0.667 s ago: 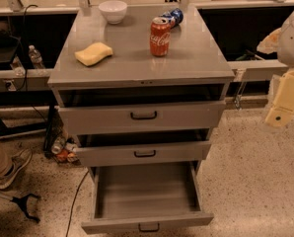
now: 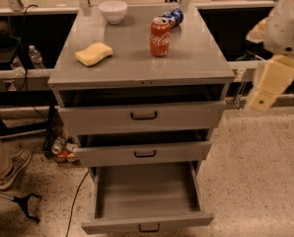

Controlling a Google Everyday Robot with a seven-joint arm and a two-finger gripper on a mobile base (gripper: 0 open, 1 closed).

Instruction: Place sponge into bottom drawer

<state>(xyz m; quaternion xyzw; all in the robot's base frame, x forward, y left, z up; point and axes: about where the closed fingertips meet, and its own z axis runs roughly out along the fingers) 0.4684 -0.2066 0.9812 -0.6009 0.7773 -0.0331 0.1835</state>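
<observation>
The pale yellow foam sponge [image 2: 93,54] with wavy edges lies on the left part of the grey metal desk [image 2: 196,58]. It is apart from the upright red soda can [image 2: 160,37] near the middle, the white bowl [image 2: 113,11] at the far edge and the blue can [image 2: 172,18] lying on its side behind the red one. The deep grey bottom drawer [image 2: 147,222] stands pulled out toward the near side, its bare floor showing. The cream-coloured gripper [image 2: 268,85] hangs off the desk's right side, well apart from the sponge; whether it is wide or narrow, I cannot tell.

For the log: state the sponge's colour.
Pale yellow sponge, camera view; end effector hangs right of the cabinet.
</observation>
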